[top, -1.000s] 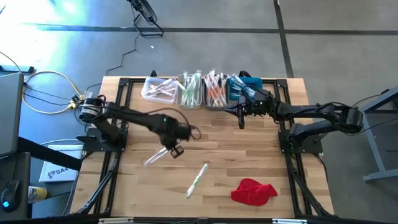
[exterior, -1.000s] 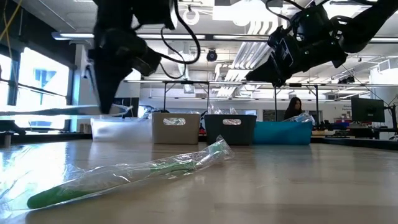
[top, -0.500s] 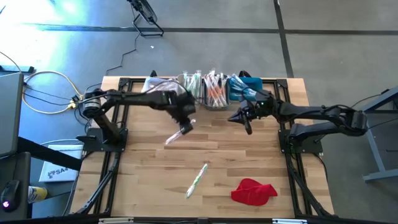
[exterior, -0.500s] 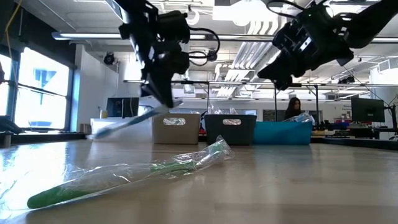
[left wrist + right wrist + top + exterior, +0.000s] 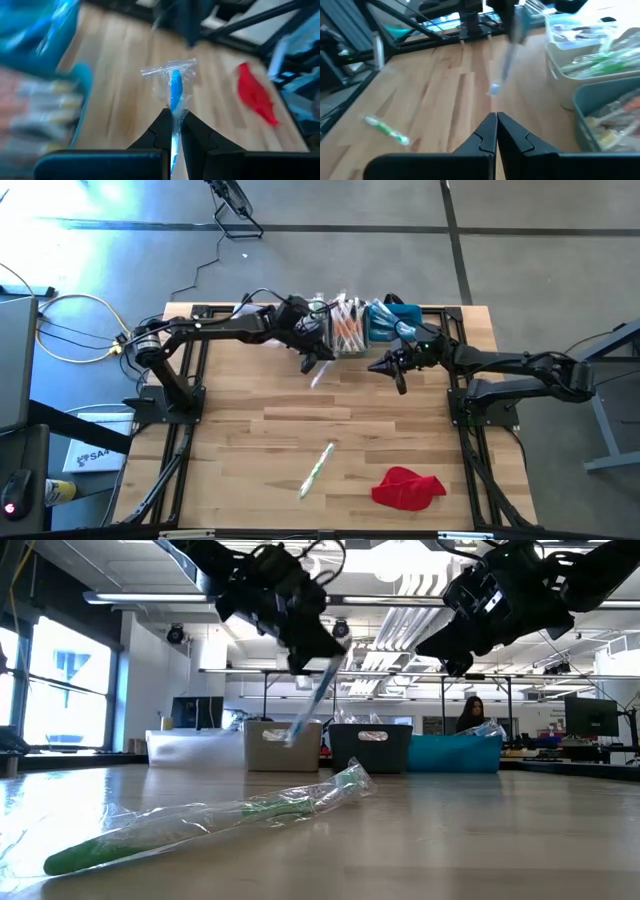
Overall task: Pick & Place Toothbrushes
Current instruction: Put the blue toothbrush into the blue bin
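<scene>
The left gripper [image 5: 173, 131] clamps a blue toothbrush [image 5: 175, 95] above the bins [image 5: 345, 330]; the right gripper [image 5: 400, 383] hangs nearby, jaws together.

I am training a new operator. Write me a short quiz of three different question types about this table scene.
1. True or false: the left claw is shut on a blue toothbrush.
2. What lies loose on the table? A) red cloth only B) green toothbrush and red cloth C) a cup
3. Fill in: the right claw is shut and holds ____.

Key: 1 true; 2 B; 3 nothing
</scene>
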Robot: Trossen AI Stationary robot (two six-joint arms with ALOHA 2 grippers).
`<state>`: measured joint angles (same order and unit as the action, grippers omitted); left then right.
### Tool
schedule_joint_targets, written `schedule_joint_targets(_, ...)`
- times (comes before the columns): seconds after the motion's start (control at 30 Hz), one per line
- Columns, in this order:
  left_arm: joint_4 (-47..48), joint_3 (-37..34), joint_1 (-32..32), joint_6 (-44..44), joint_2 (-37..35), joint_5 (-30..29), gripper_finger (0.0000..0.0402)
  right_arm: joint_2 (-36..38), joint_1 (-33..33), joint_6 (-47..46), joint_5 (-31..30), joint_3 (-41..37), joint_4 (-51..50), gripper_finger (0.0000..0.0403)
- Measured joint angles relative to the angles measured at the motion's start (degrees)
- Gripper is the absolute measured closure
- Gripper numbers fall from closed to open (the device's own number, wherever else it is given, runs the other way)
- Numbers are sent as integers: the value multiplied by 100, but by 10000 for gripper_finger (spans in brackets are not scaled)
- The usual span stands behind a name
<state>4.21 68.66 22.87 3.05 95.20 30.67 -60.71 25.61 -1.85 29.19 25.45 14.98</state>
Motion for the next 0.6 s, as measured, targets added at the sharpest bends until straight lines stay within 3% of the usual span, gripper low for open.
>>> schedule_joint_targets(0.17, -854, 0, 0, -32, 0, 333, 387, 0, 2, 0, -389, 0, 79, 400)
schedule_joint_targets(0.6, -2533, 2, 0, -26, 0, 350, 387, -15, -65, 0, -789, 0, 698, 392)
